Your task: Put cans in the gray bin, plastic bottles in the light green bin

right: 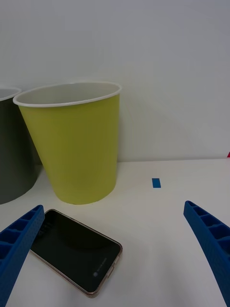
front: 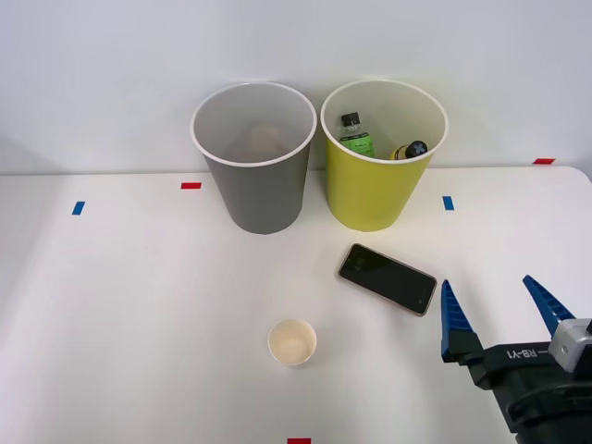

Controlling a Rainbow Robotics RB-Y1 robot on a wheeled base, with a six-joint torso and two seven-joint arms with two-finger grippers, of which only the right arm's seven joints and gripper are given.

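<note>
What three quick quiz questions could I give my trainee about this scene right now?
1. True or false: both plastic bottles stand inside the light green bin.
2. Which item lies nearest the right hand: A) paper cup, B) smartphone, C) gray bin?
3. Fill in: the right hand's fingers are ____.

Key:
1. True; the green-labelled and yellow bottles both show inside it.
2. B.
3. Open, holding nothing.
</note>
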